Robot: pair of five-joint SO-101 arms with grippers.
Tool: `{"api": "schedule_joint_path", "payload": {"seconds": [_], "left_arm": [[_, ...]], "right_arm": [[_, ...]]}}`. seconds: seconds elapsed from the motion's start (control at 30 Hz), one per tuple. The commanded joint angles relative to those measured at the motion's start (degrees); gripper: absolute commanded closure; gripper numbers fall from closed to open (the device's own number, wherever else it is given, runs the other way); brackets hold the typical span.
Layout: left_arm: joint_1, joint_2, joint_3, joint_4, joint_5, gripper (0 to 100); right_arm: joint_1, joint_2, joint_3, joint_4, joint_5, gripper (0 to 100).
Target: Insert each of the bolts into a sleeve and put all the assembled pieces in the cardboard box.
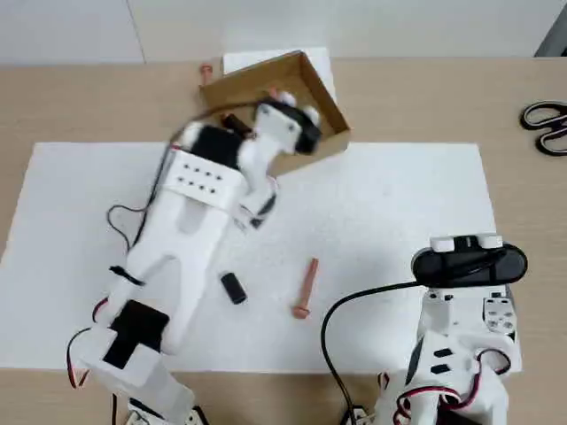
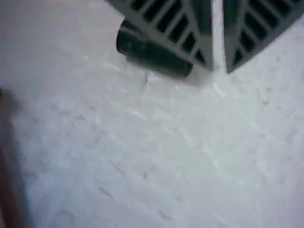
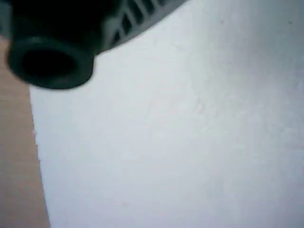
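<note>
My left gripper (image 2: 219, 69) is low over the white sheet in front of the cardboard box (image 1: 259, 78) at the back of the table, with the left arm's head (image 1: 285, 126) over the box. Its fingers stand almost together with a thin gap and nothing between them. A black sleeve (image 2: 151, 53) lies just beside them. My right gripper (image 3: 64, 33) is shut on another black sleeve (image 3: 50, 64), its open end facing the camera, low over the white sheet's edge; the right arm (image 1: 468, 262) stays folded at front right. A loose black sleeve (image 1: 233, 288) and a copper bolt (image 1: 306, 289) lie at the sheet's front middle.
A second bolt (image 1: 205, 73) lies on the bare wooden table behind the box. Scissors (image 1: 545, 126) rest at the far right edge. The white sheet (image 1: 416, 195) covers the middle of the table; the left arm stretches diagonally across its left half.
</note>
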Motion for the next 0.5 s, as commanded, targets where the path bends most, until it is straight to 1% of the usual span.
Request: {"api": "schedule_joint_path", "payload": {"seconds": [0.0,0.13,0.27,0.43,0.47], "left_arm": [[3.25,-3.16,2.59,0.62,-3.08,99],[5.8,-3.16,3.12,0.62,-3.25,99],[9.23,-3.16,2.95,0.62,-6.59,99],[13.63,-3.16,2.86,0.62,-7.03,99],[14.68,-3.16,2.95,0.62,-8.09,99]], "right_arm": [[0.4,-0.31,-0.62,-1.27,0.44,99.1],[0.4,-0.31,-0.62,-1.27,0.44,99.1],[0.4,-0.31,-0.62,-1.27,0.44,99.1],[0.48,-0.31,-0.62,-1.27,0.44,99.1],[0.48,-0.31,-0.62,-1.27,0.44,99.1]]}}
